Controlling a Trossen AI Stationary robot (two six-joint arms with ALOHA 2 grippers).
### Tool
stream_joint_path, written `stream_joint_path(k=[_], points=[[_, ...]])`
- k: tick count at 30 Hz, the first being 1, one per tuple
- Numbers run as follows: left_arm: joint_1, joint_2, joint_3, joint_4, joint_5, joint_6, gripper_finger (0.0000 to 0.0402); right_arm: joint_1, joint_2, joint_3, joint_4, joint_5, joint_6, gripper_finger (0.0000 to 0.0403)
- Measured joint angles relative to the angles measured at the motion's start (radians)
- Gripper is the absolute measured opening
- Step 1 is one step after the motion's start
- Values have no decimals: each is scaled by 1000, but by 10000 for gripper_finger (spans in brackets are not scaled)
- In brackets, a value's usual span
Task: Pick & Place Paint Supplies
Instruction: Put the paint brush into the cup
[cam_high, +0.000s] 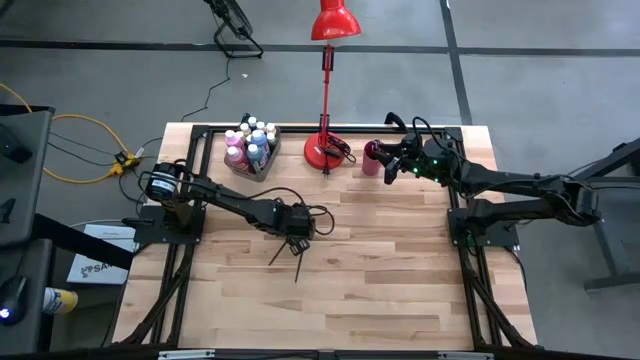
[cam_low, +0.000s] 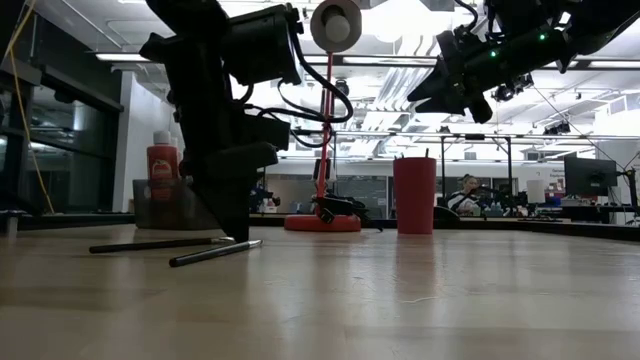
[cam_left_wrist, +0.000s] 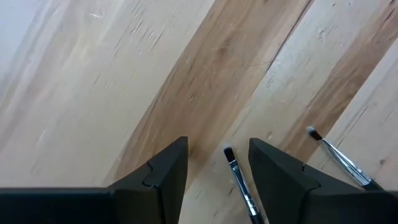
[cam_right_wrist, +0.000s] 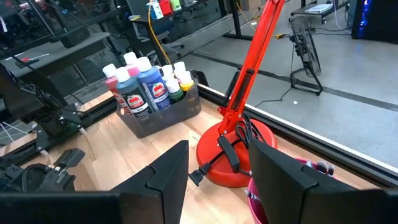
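Brush (cam_left_wrist: 239, 183) lengthwise between left tool (cam_left_wrist: 217, 180) fingers

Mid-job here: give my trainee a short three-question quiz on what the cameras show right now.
1. True or false: the left gripper is open, with a thin dark-handled paintbrush lying between its fingers.
2. Where are the white-capped paint bottles? A) in the translucent grey bin B) loose on the wooden table C) in the dark red cup
3. Fill in: the right gripper hovers above the dark red ____.

Key: 1 true; 2 A; 3 cup.
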Motion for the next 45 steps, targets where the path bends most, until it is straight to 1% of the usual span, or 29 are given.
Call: stream_joint_path(k=[2,5,11,16,17,21,25,29,35,38,42,45], points=[[0,0,0,0,13,-6,165,0,0,0,0,0,0,162],[0,8,0,1,34,-22,144,0,0,0,0,0,0,162],[-5,26,2,-1,100,-44,73,0,0,0,0,0,0,162],[-14,42,2,-1,122,-44,12,0,0,0,0,0,0,162],[-15,42,2,-1,124,-41,6,0,0,0,0,0,0,162],[-18,42,1,7,132,5,2,0,0,0,0,-6,3,162],[-19,18,18,7,127,57,1,0,0,0,0,-61,7,162],[-21,-10,51,0,87,106,0,0,0,0,3,-136,40,162],[2,-80,136,39,-33,234,0,0,0,0,22,-233,52,162],[26,-104,199,49,-71,336,0,0,0,0,50,-292,55,162],[67,-148,299,153,-77,507,0,0,0,0,121,-414,53,162],[99,-158,390,197,-80,631,0,4,0,0,170,-436,52,162]])
